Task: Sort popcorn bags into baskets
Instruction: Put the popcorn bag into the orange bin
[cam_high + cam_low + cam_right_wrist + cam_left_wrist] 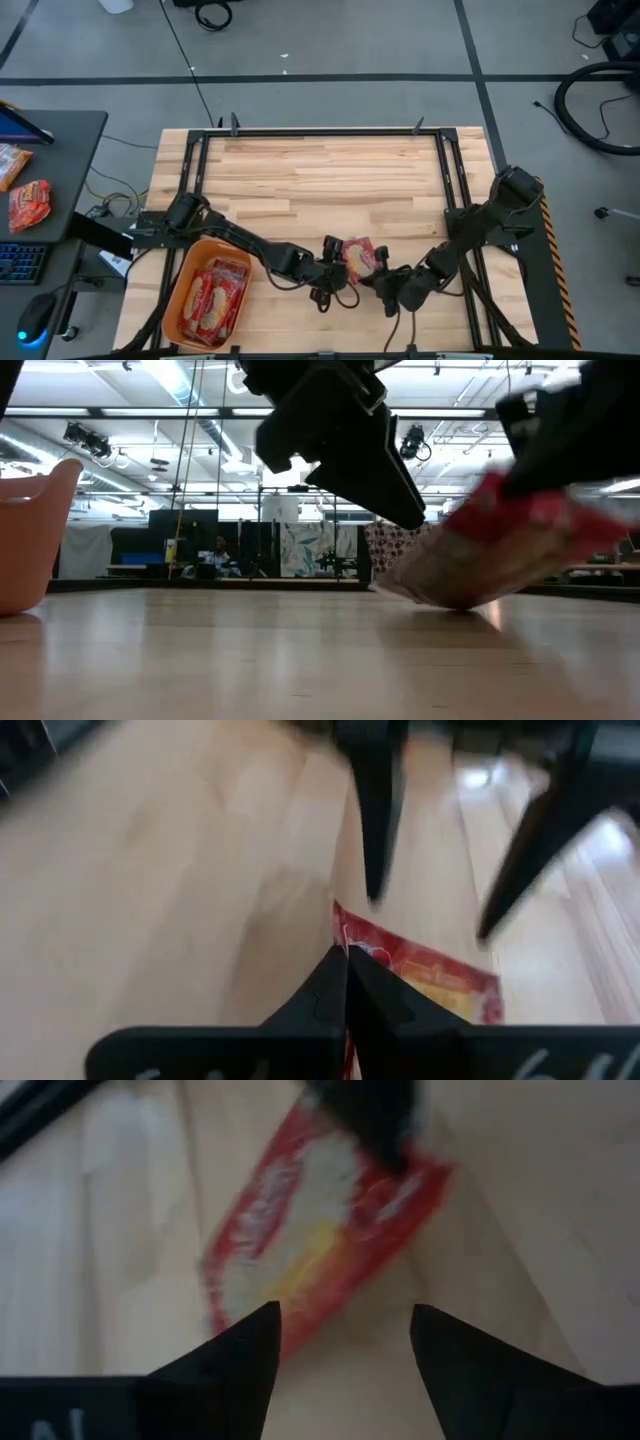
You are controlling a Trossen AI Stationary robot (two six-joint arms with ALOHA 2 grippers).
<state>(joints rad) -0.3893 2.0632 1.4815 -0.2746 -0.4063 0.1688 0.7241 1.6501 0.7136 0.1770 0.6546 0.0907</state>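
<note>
Popcorn bag [359, 256], a flat red packet with a cream-yellow centre panel, lies at lower centre of the high view on the pale butcher-block wooden table [320, 170], between the two dark arms. Right gripper [381, 271], entering from the lower right, is closed on the packet's edge; the right wrist view shows its fingers pinched together over the red corner [345, 955]. Left gripper [331, 262], reaching from the lower left, hangs just beside the same packet with its two fingers spread apart and nothing between them, as seen in the left wrist view [340, 1345]. In the low view the packet [480, 555] is tilted, one edge on the wood and the other raised. Orange plastic rounded-corner tub [178, 300], lower left of the high view, holds several more red packets [215, 290]. A black metal frame [320, 131] borders the tabletop. Beyond it lies grey concrete floor with dark tape lines; a grey desk [60, 150] at far left carries an orange-red crinkled snack packet [29, 203]. The low view shows a large hall with ceiling strip lights.
</note>
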